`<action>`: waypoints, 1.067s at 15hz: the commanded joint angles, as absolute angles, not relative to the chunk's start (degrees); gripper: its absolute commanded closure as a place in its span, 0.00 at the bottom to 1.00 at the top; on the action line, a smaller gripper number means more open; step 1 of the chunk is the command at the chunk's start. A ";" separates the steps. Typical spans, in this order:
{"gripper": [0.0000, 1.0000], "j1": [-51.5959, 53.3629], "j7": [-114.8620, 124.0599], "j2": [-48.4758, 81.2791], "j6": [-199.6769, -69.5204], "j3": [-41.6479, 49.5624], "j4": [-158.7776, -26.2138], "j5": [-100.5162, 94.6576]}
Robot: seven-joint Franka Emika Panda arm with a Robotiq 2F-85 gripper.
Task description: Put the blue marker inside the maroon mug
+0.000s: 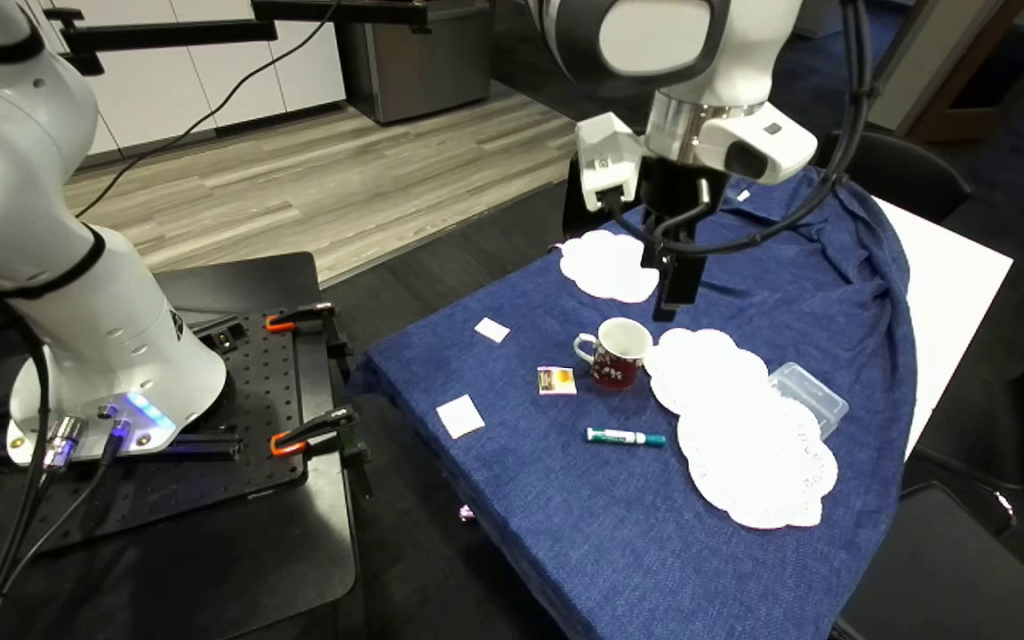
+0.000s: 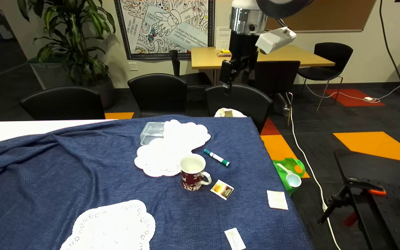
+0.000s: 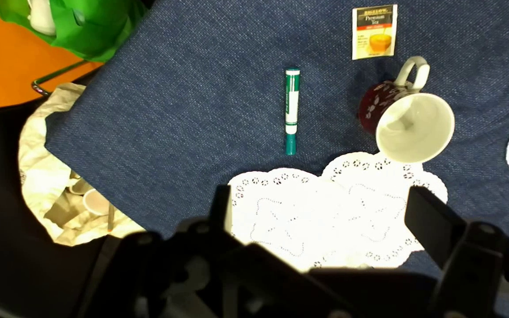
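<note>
Marker (image 3: 292,110) is lying flat on the cloth (image 1: 654,533), outside the mug (image 3: 407,121) and apart from it. In the wrist view, the marker is sitting ahead of the gripper (image 3: 318,207), toward the upper edge, in line with the gap between the jaws but nearer the jaw that is farther from the mug. Its long axis is running nearly square to the closing direction. The jaws are standing spread, gripping nothing, and are hanging well above the cloth. The next step is likely calling for a shift toward the marker and a descent, with little rotation.

The marker is presenting a slim, smooth teal-green barrel with a white label. The mug is standing upright, its glazed white interior facing up, its maroon wall carrying a white floral print, its looped handle pointing toward a flat, printed packet (image 3: 374,32). Two scalloped, lace-edged doilies (image 1: 743,427) are lying together beside the marker; whether the mug is touching one of them is not showing clearly. A rigid, transparent box (image 2: 151,131) is sitting just beside these doilies. The woven cloth is forming folds farther out.
</note>
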State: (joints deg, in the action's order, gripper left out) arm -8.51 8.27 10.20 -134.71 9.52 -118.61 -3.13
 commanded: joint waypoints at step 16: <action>0.00 -7.69 10.69 18.28 -146.36 10.46 -122.15 -3.15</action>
